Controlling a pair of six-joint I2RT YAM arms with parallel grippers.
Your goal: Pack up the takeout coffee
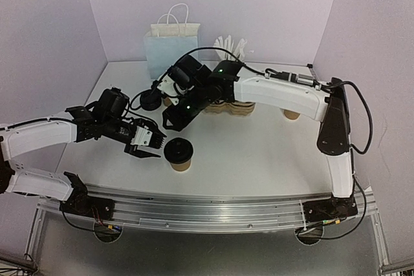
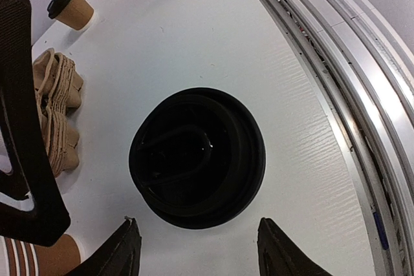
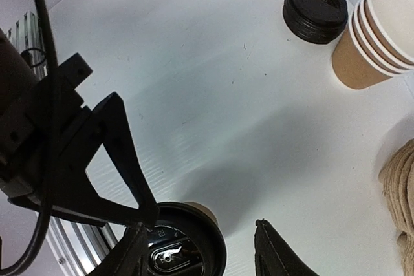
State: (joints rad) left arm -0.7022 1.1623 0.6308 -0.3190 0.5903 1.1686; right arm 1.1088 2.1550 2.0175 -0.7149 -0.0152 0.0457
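A brown kraft cup with a black lid (image 1: 178,153) stands at the front middle of the table. My left gripper (image 1: 150,143) is open just left of it, not touching. In the left wrist view the lid (image 2: 197,159) lies ahead of the open left gripper (image 2: 202,253). My right gripper (image 1: 170,119) hovers open above and behind this cup. In the right wrist view the cup (image 3: 187,244) sits low by the open right gripper (image 3: 200,253). A loose black lid (image 3: 315,10) lies beside a stack of unlidded cups (image 3: 375,37). A second lidded cup (image 2: 70,8) stands far right.
A pale blue paper bag (image 1: 171,50) with white handles stands at the back, with a white holder of sticks (image 1: 233,46) to its right. Stacked cardboard cup carriers (image 1: 229,108) lie mid-table under the right arm. A metal rail (image 1: 207,201) runs along the near edge.
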